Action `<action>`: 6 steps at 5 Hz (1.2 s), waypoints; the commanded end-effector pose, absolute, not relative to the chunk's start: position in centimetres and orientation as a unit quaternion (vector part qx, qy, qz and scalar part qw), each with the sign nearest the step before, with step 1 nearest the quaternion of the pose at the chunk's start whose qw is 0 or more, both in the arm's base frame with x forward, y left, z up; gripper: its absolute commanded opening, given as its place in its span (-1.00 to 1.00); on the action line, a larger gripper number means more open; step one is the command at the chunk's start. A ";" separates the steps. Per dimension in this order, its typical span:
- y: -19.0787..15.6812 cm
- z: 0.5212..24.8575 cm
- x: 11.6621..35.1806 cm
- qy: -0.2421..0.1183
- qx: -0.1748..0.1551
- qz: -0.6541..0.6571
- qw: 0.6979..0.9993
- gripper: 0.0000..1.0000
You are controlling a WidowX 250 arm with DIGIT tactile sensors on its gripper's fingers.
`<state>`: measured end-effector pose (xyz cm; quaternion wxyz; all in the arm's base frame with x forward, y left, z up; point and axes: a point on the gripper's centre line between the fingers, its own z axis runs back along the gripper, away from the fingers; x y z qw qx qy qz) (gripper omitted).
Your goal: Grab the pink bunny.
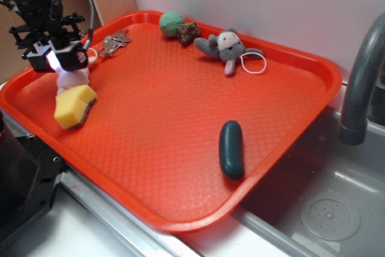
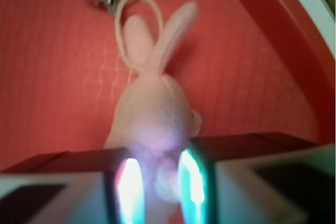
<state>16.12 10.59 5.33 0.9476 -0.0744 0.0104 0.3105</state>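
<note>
Pincer (image 2: pixel 156 187) jaws clamp small pale-pink fuzzy plush bunny (image 2: pixel 155 114) at lower body, at left edge of red plastic tray (image 1: pixel 180 221), beside yellow sponge (image 1: pixel 73 106). Grasp approx. done; lift remaining.

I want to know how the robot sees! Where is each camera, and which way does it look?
Exterior: sits off the robot, above the orange plastic tray, looking down across it; shows the black arm and gripper.
Wrist: rides on the arm, looking down between the glowing fingertips at the pale-pink fuzzy plush bunny.
Both share the bunny, the metal keys and the tray.
</note>
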 end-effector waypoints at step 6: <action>5.7 17.5 14.2 0.003 -0.006 0.233 0.972 1.00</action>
